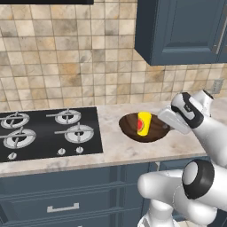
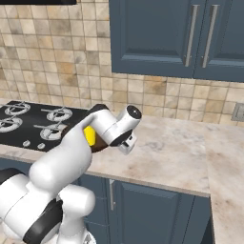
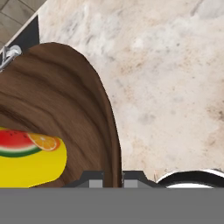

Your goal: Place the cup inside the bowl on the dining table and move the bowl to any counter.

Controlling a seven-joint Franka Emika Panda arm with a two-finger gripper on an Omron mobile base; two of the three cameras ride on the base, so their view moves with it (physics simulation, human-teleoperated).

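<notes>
- Gripping the bowl (image 1: 150, 128) by its rim, our pincer (image 3: 113, 178) has both fingers closed on the wooden edge.
- We see the cup (image 1: 143, 123) inside the bowl.
- Bowl sits over the counter (image 1: 115, 148), beside the hob (image 1: 44, 133); contact unclear.

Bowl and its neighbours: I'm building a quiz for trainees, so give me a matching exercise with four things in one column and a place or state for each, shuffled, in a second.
Things:
1. cup
2. bowl
3. gas hob
4. end effector

Places or states:
A. set into the counter, left of the bowl in the left base view
B. closed on the bowl's rim
C. inside the bowl
D. over the counter, right of the hob

Pairs: 1-C, 2-D, 3-A, 4-B
</notes>
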